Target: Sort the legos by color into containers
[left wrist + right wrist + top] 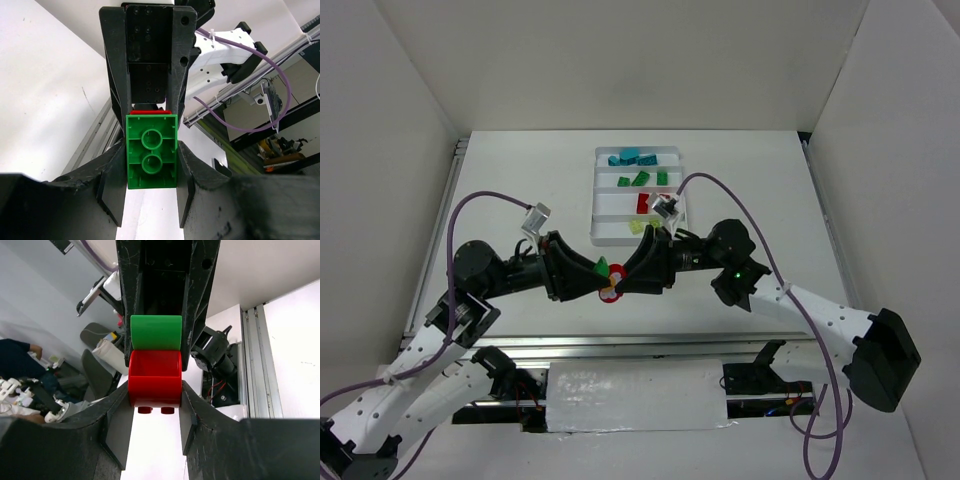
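The table (500, 190) fills the middle of the overhead view. The tray (593, 232) sits upper centre, and from the top row down its four containers hold teal, green, red and pale yellow-green legos. The left hand (597, 277) and right hand (626, 274) meet tip to tip just below centre, under the tray.

I find the left clenched on the green brick (151, 156) and the right clamped on the red brick (155, 378). The two bricks are stuck together between the hands.

Recommendation: hold both grips firm and pull straight apart along the studs, or peel with a slight twist. Slack would let a brick slip. Afterwards, red goes to the third row and green to the second.
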